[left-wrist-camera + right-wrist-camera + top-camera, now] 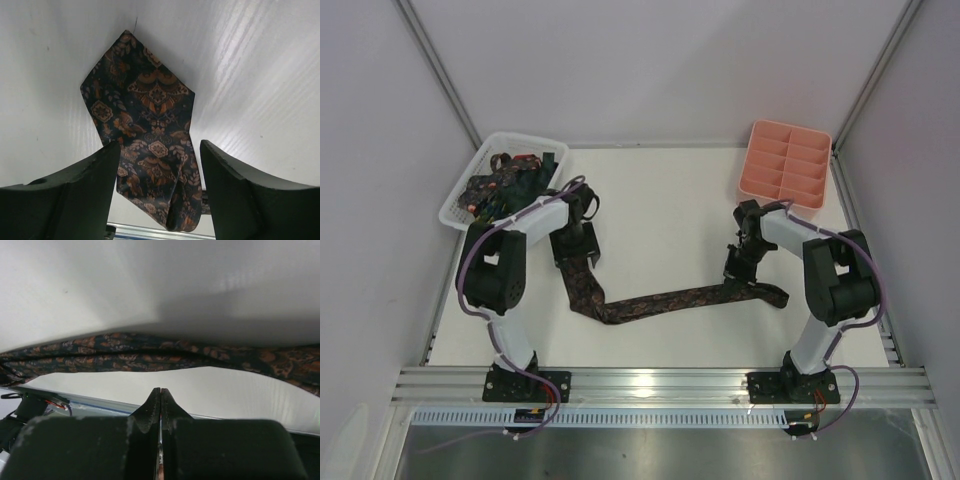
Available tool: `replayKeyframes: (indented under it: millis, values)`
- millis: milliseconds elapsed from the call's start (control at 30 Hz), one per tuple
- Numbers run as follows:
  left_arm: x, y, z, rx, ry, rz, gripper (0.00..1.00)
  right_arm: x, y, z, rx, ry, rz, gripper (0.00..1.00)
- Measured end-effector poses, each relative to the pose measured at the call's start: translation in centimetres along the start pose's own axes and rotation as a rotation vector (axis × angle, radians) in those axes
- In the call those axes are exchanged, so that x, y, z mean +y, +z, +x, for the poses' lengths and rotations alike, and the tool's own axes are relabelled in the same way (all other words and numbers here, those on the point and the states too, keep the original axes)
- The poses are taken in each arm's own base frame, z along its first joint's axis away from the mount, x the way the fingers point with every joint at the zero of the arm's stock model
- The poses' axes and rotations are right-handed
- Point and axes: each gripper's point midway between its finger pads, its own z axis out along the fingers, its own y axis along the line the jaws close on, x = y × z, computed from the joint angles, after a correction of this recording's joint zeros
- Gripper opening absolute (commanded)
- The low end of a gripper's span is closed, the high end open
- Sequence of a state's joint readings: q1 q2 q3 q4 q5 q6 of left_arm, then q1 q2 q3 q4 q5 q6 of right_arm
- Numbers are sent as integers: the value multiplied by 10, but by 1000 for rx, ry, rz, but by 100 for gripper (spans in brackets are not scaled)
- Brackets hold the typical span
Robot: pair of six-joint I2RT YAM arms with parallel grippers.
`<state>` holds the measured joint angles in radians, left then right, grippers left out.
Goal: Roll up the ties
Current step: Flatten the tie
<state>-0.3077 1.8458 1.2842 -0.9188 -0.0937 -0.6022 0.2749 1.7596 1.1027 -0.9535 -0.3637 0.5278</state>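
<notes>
A brown patterned tie [650, 302] lies on the white table in an L shape, from under my left gripper down and then right to my right gripper. My left gripper [577, 243] hovers open over the tie's wide pointed end [150, 110], its jaws [159, 146] spread either side of the fabric without touching it. My right gripper [740, 264] is shut and empty, just above the table beside the narrow part. In the right wrist view the tie [150, 353] runs across just beyond the closed fingertips [160, 391]. Other dark ties [510, 176] lie heaped in the basket.
The white lattice basket [458, 200] stands at the back left, close behind my left arm. The pink compartment tray [788, 160] stands at the back right. White walls enclose the table on three sides; a metal rail runs along the near edge.
</notes>
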Motion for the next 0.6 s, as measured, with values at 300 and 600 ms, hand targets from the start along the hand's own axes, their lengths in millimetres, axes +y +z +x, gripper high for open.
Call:
replayKeyframes:
  millis: [300, 600]
  values:
    - [-1, 21, 0, 31, 7, -33, 1, -15, 15, -8, 24, 109, 12, 0]
    - [38, -37, 15, -157, -69, -23, 1, -33, 15, -12, 33, 233, 11, 0]
